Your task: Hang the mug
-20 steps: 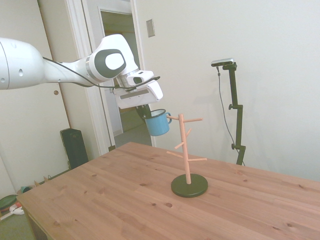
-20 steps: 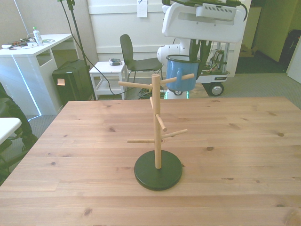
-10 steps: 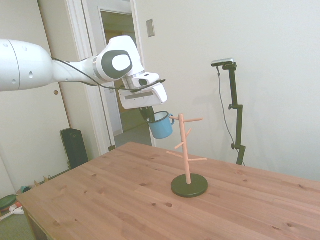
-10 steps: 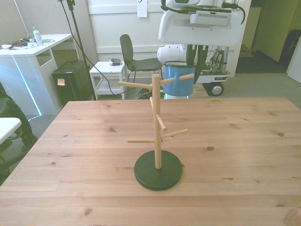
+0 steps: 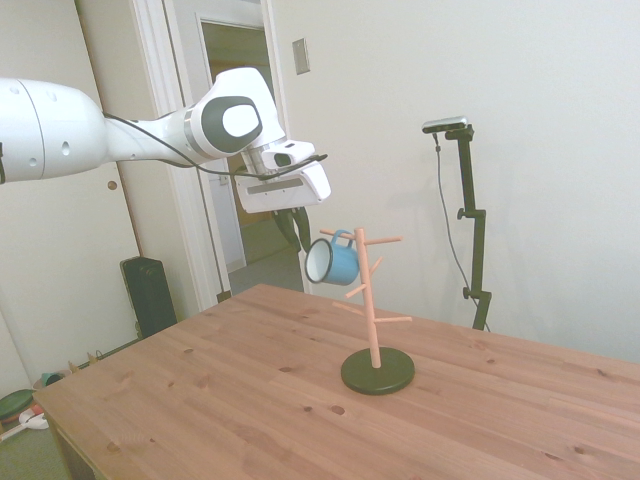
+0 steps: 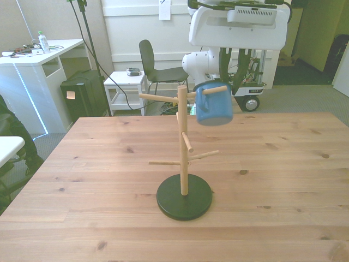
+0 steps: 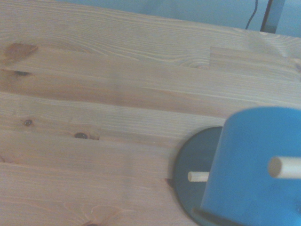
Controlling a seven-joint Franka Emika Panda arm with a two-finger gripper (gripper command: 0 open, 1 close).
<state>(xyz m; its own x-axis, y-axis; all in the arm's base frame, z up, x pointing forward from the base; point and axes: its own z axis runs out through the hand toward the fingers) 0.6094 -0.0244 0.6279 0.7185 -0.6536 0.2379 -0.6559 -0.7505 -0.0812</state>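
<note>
Where the side view catches it, the mug [image 5: 332,261] hangs by its handle on an upper peg of the stand [image 5: 374,320], tipped so its white mouth faces the arm. Gripper [image 5: 296,228] sits just beside the mug, up and toward the arm; its dark fingers are apart from the mug, but whether they are spread I cannot tell. Stand base rests on the worktop [image 5: 220,400].

Front view: mug [image 6: 214,106] hangs from the upper peg pointing to the front view's right, bottom toward the camera. Gripper [image 6: 232,57] is behind and above it, fingers not resolved. Stand [image 6: 183,164] is upright mid-worktop [image 6: 283,180].

Wrist view: blue mug wall [image 7: 254,165] fills one corner, a peg tip over it; dark stand base [image 7: 195,160] beneath, worktop [image 7: 94,94] boards around.
</note>
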